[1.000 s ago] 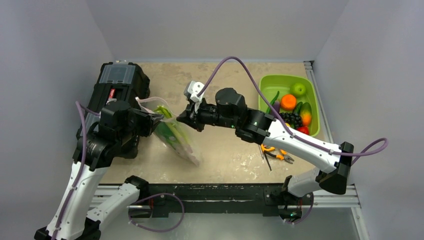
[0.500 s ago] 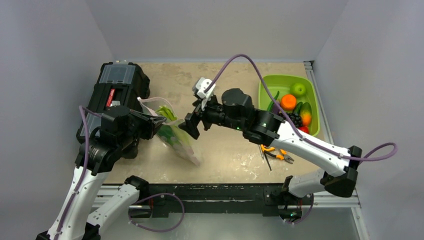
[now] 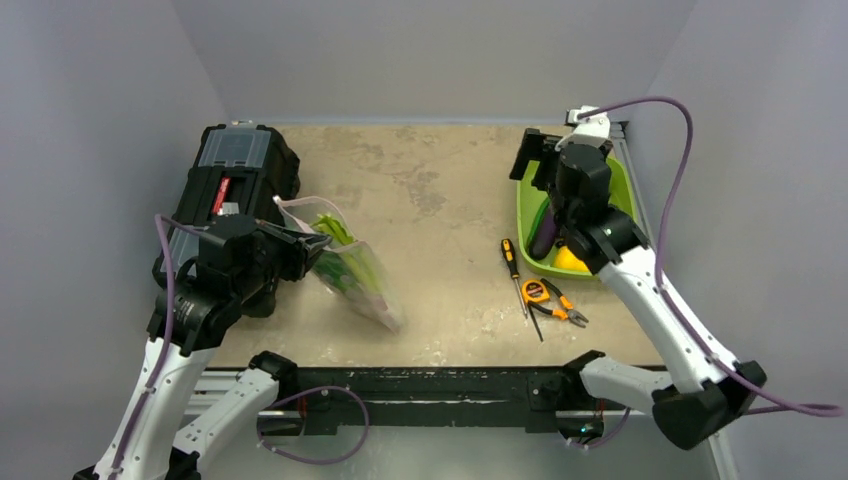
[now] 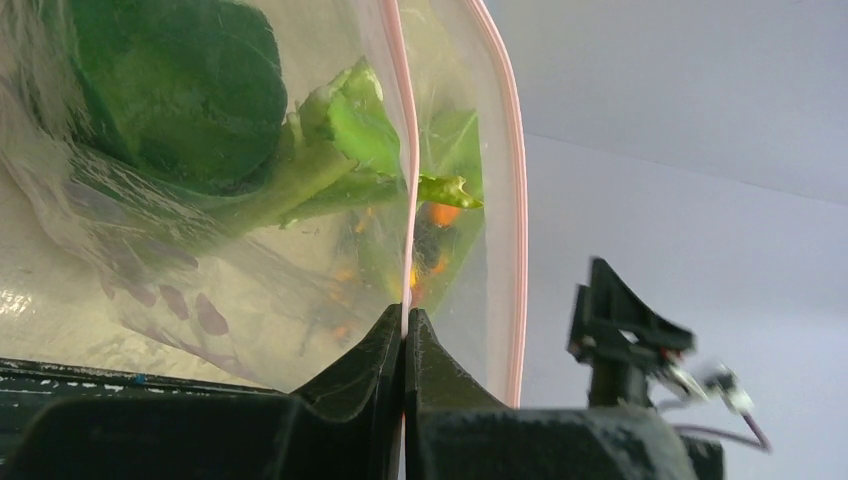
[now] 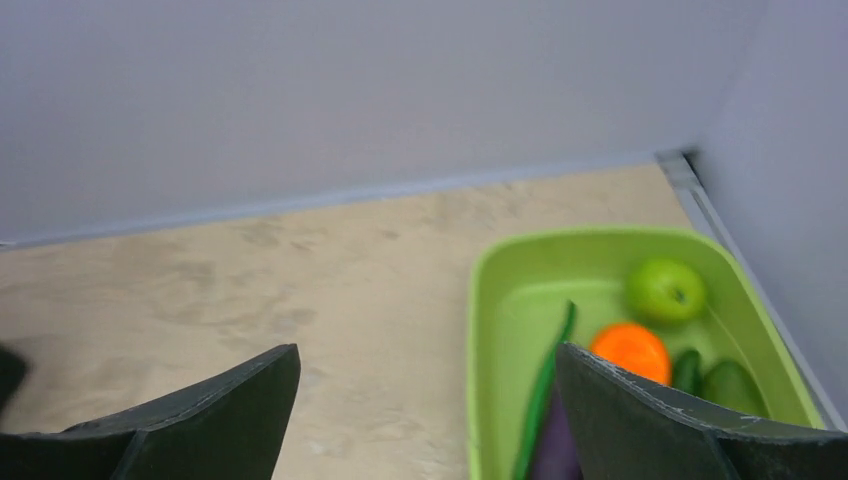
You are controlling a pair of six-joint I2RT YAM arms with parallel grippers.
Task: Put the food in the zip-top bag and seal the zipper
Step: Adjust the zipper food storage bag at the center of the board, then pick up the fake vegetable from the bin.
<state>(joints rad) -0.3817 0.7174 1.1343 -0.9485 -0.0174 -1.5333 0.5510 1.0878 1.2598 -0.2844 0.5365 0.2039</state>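
left end effector [image 4: 405,325] clamped, right [image 5: 425,352] — wide apart

Left arm [image 3: 150,380], right arm [image 3: 650,298]: white link shells, black joint housings, black bases. Purple cable [image 3: 660,98] looped along each. Left tool [image 4: 403,330]: black, tapered fingers. Right tool [image 5: 425,355]: black, flat fingers; white camera block [image 3: 590,125] at wrist.

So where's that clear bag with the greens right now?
In the overhead view the zip-top bag is left of centre, right of the black toolbox, with its pink mouth edge pinched in the left hand.
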